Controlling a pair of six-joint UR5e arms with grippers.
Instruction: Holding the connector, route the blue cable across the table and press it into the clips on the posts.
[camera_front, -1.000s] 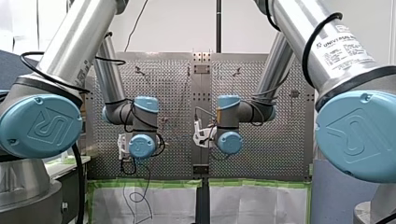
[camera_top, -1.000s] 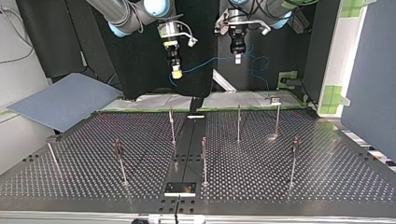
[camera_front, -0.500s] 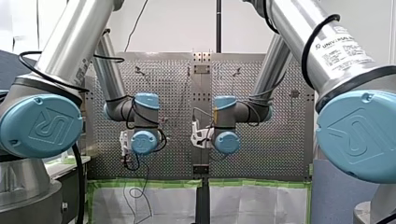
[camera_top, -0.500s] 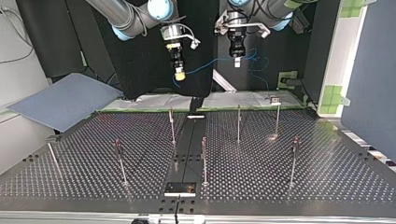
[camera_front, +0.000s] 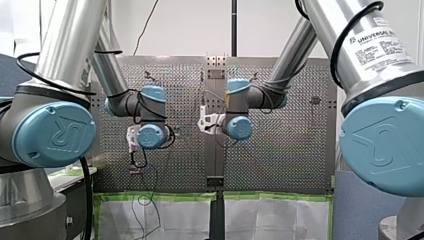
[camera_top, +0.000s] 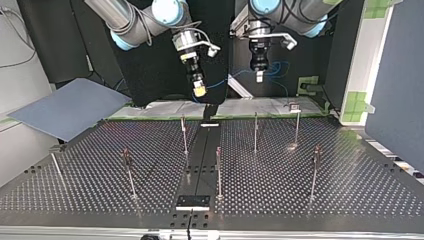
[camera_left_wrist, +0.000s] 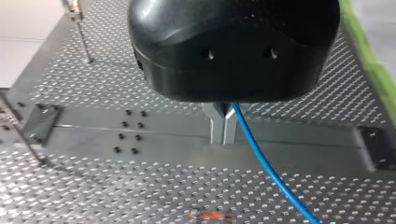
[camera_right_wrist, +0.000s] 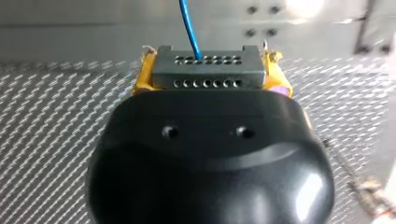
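In the top view my right gripper, with yellow pads, hangs above the table's far edge. It is shut on a grey connector with rows of small holes. The blue cable leaves the connector and runs to my left gripper, whose metal fingers are shut on the blue cable. Spare cable loops beside that gripper. Several thin posts with clips stand on the perforated table, the nearest to the grippers being one post and another post.
A grey-blue sheet lies off the table at the top view's left. A black plate sits on the table's centre strip near the camera. A white panel with green tape stands at that view's right.
In the top view both grippers have come lower and shifted to the right, the right gripper further and now tilted. The cable between them has moved along.
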